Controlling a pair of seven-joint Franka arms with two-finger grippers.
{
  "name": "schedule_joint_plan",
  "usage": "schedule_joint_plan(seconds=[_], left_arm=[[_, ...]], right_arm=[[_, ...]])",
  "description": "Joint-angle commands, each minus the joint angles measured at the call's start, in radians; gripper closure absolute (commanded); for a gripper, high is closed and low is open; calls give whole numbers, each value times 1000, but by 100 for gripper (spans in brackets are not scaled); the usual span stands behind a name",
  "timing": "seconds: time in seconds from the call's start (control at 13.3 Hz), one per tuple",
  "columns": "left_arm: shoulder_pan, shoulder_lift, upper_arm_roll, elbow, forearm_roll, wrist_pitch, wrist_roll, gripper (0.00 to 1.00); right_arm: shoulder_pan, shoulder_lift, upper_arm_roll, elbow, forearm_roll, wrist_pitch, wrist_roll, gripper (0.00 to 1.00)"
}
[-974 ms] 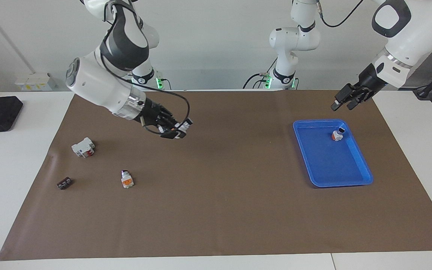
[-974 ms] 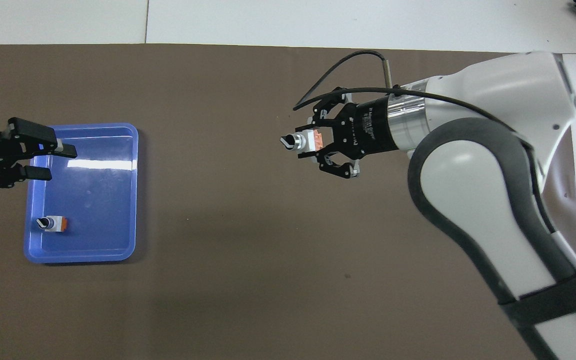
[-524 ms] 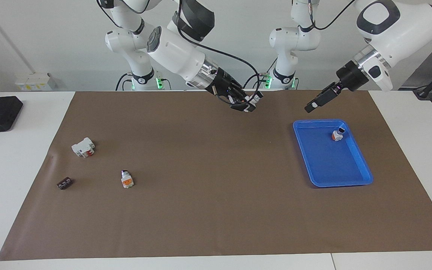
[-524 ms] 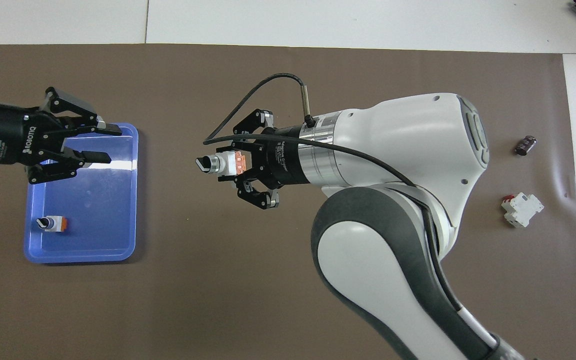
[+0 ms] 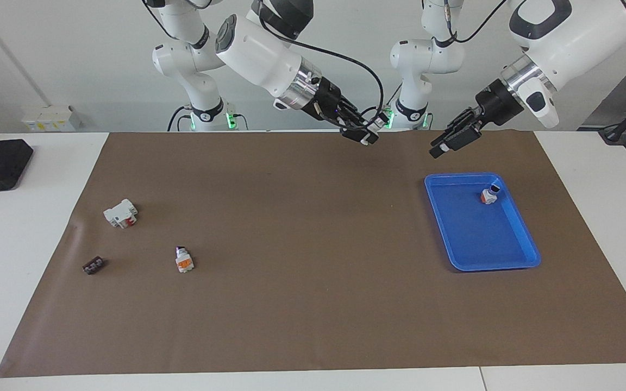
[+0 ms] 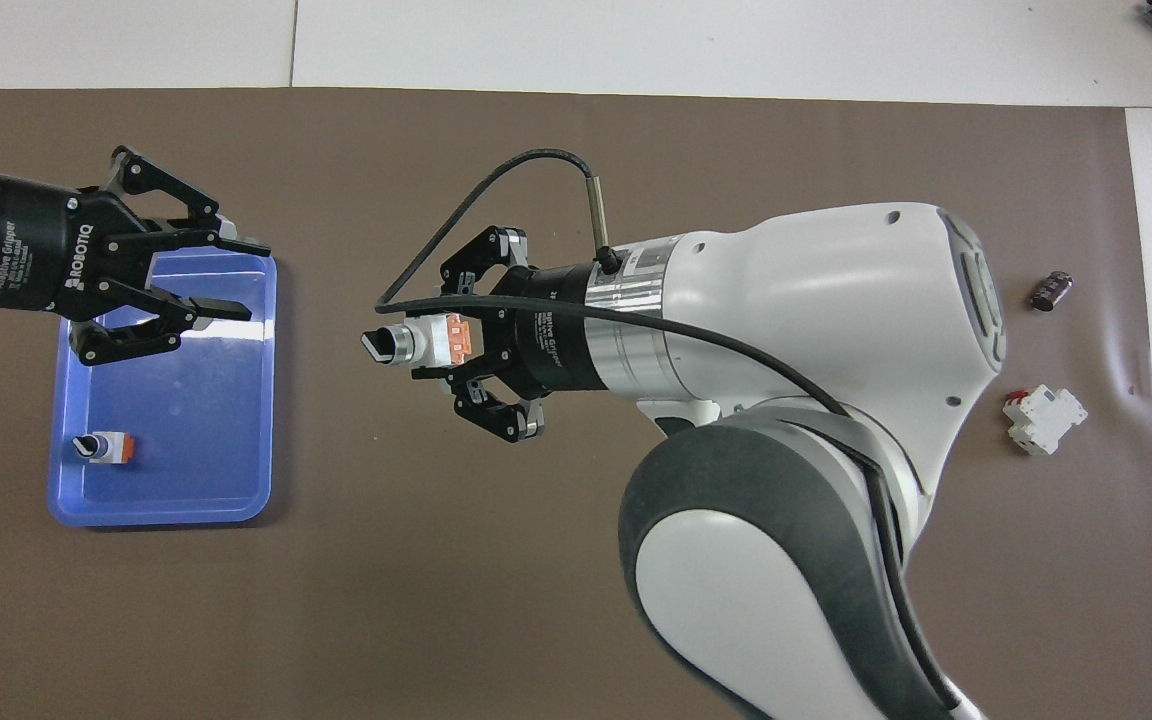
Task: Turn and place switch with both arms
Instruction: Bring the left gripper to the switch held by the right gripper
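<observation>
Overhead view: a brown mat (image 6: 536,620) covers most of the tabletop (image 5: 25,228). Over its middle, up in the air, the right gripper (image 6: 436,342) is clamped on the switch (image 6: 416,342), whose dark tip points toward the left arm's end. The left gripper (image 6: 226,275) hangs over the edge of the blue tray (image 6: 261,400), fingers apart, holding nothing. A second switch (image 6: 104,448) lies inside that tray. At the right arm's end, a third switch (image 5: 183,259) rests on the mat, near a white block with a red part (image 5: 121,213) and a small dark piece (image 5: 93,265).
</observation>
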Motion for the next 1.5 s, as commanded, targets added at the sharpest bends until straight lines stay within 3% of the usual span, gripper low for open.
schedule_joint_plan(seconds=[0.0,0.52,0.9,1.42], left_arm=[[3,18,5,63,-1,-60,3,53],[-6,-57,-14,43,-19,-58,490,54],[-34,-98,-18,-26,-33,-23,894,55],[-81,-138,-23,-106,-33,12,968,60]], right_arm=[[3,-17,4,-40,24,34,-4,100],[23,-17,4,-40,22,65,-4,100],[24,-17,4,-41,22,65,-6,100],[26,-17,4,-44,21,65,-6,100]])
